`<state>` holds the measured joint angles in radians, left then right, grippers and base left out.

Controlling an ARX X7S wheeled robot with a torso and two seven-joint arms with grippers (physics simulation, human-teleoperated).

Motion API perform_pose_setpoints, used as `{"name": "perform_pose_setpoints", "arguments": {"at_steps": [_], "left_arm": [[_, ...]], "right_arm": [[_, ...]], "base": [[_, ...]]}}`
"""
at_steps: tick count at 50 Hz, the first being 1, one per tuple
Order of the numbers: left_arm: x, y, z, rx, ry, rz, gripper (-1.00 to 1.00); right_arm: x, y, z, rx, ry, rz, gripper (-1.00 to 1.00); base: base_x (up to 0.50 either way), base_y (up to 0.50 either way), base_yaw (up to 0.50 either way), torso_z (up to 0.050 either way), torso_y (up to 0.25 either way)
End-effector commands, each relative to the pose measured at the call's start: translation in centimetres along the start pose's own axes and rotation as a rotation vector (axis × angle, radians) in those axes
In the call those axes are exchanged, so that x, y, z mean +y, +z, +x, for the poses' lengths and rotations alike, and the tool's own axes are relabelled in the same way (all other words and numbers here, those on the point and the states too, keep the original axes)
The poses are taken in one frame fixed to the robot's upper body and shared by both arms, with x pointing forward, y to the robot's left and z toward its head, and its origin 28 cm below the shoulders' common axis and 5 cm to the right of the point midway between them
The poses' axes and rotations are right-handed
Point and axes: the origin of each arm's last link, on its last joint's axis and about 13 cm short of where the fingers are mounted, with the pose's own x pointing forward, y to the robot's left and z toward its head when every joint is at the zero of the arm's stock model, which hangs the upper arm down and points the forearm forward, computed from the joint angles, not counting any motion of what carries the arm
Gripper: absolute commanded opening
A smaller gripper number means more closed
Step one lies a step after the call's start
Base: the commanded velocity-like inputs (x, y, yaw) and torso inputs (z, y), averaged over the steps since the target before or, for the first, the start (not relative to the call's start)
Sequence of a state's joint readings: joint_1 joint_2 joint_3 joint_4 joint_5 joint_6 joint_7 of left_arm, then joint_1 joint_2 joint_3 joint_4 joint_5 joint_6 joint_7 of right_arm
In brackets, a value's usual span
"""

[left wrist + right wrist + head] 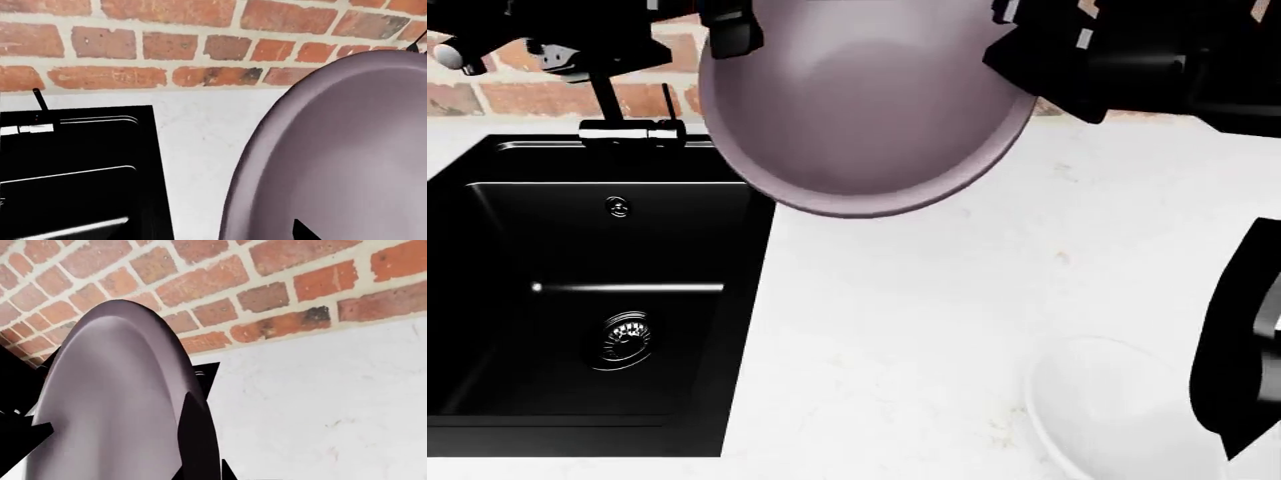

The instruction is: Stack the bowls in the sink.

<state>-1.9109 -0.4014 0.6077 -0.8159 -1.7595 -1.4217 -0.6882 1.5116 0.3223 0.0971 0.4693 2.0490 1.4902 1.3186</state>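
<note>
Purple-brown and matte, the large bowl (868, 110) is carried tilted in the air above the white countertop (934, 300), just beside the black sink (507, 400). Both arms grasp it: the left gripper (731, 30) clamps one rim edge, the right gripper (1034, 50) the opposite edge. Judgement: the two-sided hold steadies a wide, deep vessel for placement first. The small white bowl (1108, 410) rests on the countertop, well apart.

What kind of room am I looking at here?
Most likely a kitchen, in a simulator's render: a black sink with a metal drain and faucet set into a white countertop, a brick wall behind, and two bowls, a purple-brown bowl held up and a white bowl on the counter.
</note>
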Motion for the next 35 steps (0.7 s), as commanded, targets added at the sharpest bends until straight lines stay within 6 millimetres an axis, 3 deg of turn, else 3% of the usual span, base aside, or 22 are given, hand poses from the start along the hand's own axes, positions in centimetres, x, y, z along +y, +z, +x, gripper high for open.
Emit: {"name": "perform_pose_setpoints", "arguments": {"at_steps": [1,16,17,34,35], "left_arm": [[0.6,-0.9,1.7,0.027,-0.008,-0.041,1.00],[0.5,-1.9,3.2,0.054,-0.052,-0.075,1.00],[0.5,-2.0,3.2,0.049,-0.038,-0.066,-1.00],[0.5,-0.8,2.4,0.003,-0.002,-0.063,-1.00],[0.4,-0.7,2.3,-0.001,0.000,-0.061,-1.00]], "right_arm": [[0.7,0.0,-0.8,-0.009,0.052,-0.011,-1.00],[1.2,0.0,-1.2,-0.016,0.070,-0.023,-1.00],[1.2,0.0,-1.2,-0.016,0.069,-0.022,-1.00],[0.9,0.1,-1.0,-0.021,0.063,-0.014,-1.00],[0.9,0.1,-1.0,-0.022,0.064,-0.014,1.00]], "base": [[0.00,0.00,0.00,0.000,0.000],[0.00,0.00,0.00,0.000,0.001],[0.00,0.00,0.00,0.000,0.000],[0.00,0.00,0.00,0.000,0.000],[0.00,0.00,0.00,0.000,0.000]]}}
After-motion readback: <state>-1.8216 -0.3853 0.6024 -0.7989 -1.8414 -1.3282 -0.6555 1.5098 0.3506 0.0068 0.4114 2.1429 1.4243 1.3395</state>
